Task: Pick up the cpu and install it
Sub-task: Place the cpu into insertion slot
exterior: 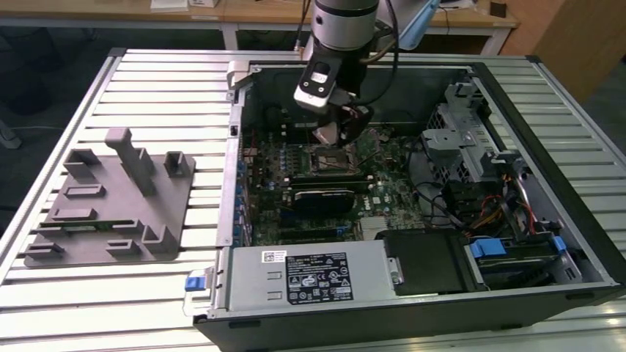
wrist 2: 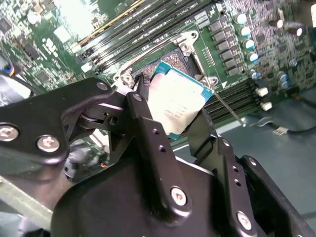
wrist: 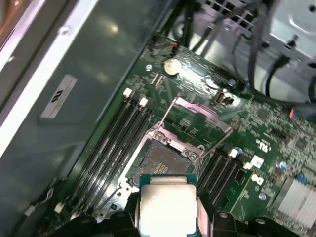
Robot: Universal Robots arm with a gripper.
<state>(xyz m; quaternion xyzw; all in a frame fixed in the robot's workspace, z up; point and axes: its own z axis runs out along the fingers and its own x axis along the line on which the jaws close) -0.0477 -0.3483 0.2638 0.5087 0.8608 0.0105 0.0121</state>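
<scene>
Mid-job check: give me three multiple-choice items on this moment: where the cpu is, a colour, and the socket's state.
1. Where is the cpu? A) on the fixture B) clamped in the tool near the socket C) seated in the socket
2. The fixture's colour? A) grey B) red C) yellow
3. The socket is: A) latched shut B) under a heatsink C) open and empty
Answers: 1B, both wrist views show it gripped, not seated; 2A, per the exterior view; 3C, its cover stands raised, no chip inside.
</scene>
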